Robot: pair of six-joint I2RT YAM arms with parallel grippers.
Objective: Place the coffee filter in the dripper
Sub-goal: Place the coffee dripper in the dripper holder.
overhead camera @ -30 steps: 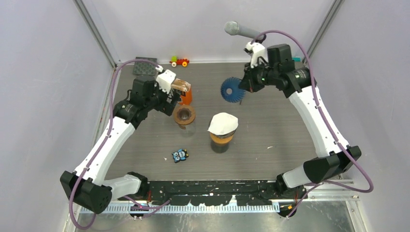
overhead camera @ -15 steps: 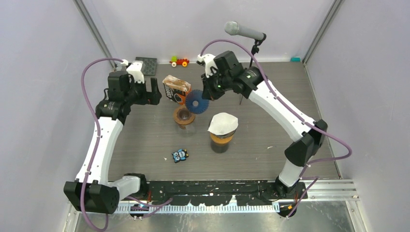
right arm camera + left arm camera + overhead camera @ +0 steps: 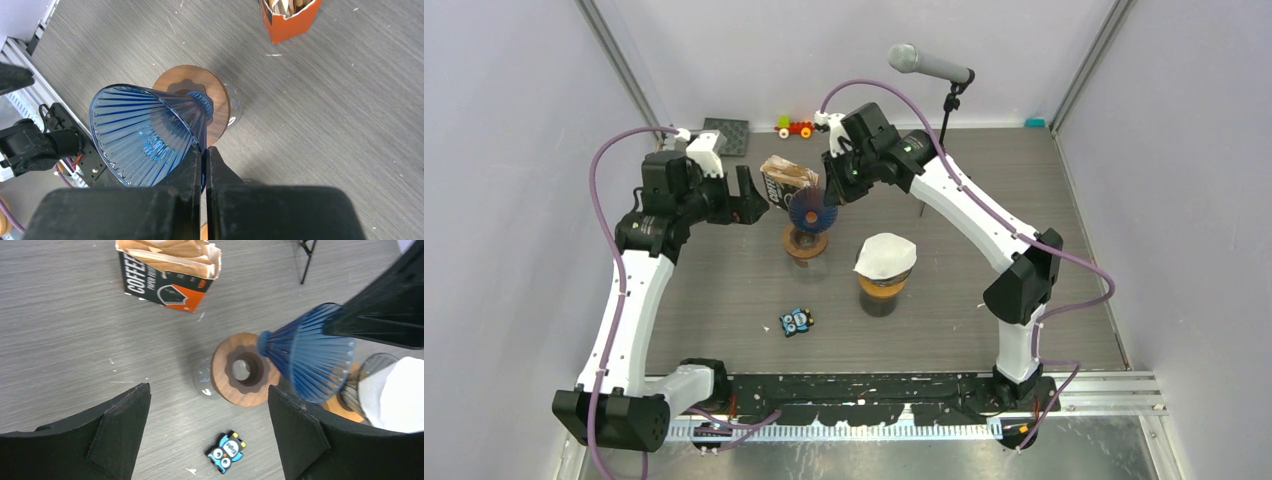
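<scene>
My right gripper (image 3: 829,190) is shut on the rim of the blue ribbed dripper (image 3: 811,210). It holds the dripper tilted, just above the wooden-collared glass carafe (image 3: 806,242). In the right wrist view the fingers (image 3: 205,155) pinch the dripper wall (image 3: 145,135) over the wooden collar (image 3: 217,100). A white paper filter (image 3: 885,256) lies on a glass cup to the right. An open coffee filter box (image 3: 786,180) holds brown filters. My left gripper (image 3: 749,195) is open and empty, left of the box. In its own view (image 3: 207,405) it looks down on the dripper (image 3: 310,360), the collar (image 3: 242,370) and the box (image 3: 167,275).
A small blue owl toy (image 3: 796,321) lies in front of the carafe and shows in the left wrist view (image 3: 226,451). A microphone on a stand (image 3: 929,65), a toy car (image 3: 795,127) and a black plate (image 3: 724,135) are at the back.
My right arm carried the dripper left from the back middle to above the wooden-collared carafe. My left gripper drew back from the filter box, to the left.
</scene>
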